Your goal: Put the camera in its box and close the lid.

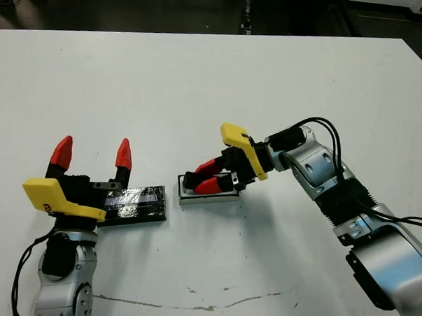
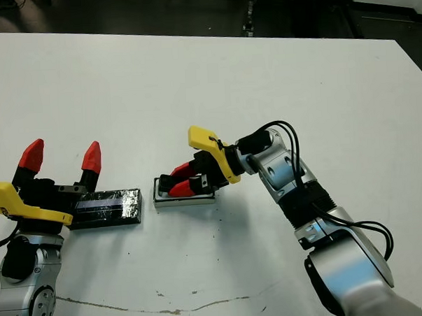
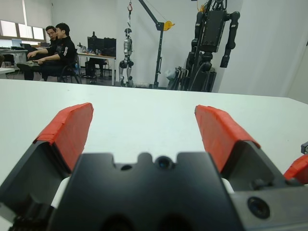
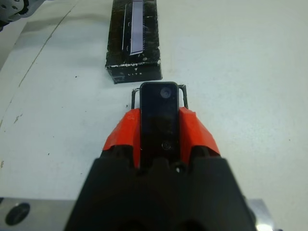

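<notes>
The right gripper (image 1: pixel 206 180) reaches in low from the right over the box (image 1: pixel 208 196), which sits near the middle of the white table (image 1: pixel 194 82). Its two red fingers (image 4: pixel 195 132) are closed against the long sides of the camera (image 4: pixel 160 122), clamping it between them. In the right wrist view the black bar runs straight out between the fingers, its rounded far end reaching past the fingertips and lying over the box, whose thin rim shows on either side of it; whether it touches the box floor cannot be told. The lid (image 1: pixel 134 204) lies flat on the table just to the left of the box, apart from it. The left gripper (image 1: pixel 92 153) stands at the lid's left end, its red-tipped fingers (image 3: pixel 69 130) spread wide and pointing up and away, holding nothing.
</notes>
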### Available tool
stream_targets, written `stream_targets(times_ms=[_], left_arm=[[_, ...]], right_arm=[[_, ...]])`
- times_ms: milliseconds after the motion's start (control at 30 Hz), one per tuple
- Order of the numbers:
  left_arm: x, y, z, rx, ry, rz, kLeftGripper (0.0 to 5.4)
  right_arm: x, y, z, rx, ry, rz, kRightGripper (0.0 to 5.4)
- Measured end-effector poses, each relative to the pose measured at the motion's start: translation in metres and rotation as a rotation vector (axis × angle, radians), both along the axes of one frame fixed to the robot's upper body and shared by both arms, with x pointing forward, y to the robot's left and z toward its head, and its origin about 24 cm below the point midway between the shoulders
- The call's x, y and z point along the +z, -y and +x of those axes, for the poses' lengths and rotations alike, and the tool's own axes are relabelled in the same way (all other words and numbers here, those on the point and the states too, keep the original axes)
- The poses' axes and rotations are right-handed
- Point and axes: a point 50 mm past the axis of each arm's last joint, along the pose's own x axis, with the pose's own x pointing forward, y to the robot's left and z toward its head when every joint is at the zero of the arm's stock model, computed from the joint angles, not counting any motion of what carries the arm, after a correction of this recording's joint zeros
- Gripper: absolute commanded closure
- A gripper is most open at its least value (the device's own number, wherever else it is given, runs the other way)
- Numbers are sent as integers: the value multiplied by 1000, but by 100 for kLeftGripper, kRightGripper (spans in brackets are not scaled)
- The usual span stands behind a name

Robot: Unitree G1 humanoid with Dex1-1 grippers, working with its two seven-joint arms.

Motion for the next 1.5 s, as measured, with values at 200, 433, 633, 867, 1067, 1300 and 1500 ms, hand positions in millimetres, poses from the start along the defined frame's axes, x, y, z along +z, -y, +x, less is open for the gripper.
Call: stream_targets(times_ms=[200,433,633,867,1067,1300,1500], left_arm=[[0,0,0,0,0,3,0],[0,0,0,-2,-1,1,0],[0,0,0,-4,-1,0,0],[-1,0,0,-3,-2,1,0],[-1,0,0,-2,-2,2,0],[-1,0,-1,-2,-5,3,0],[-1,-2,-1,-1,-6,-10,0]], right_arm=[[1,0,0,-8,-14,-14,374],[5,7,0,-17,-14,-64,264],[6,9,0,5,39,-58,172],[9,14,0,6,71,-58,59],[17,15,0,9,100,-24,1],[47,35,2,-49,168,133,1],[63,75,-10,-339,214,320,1]])
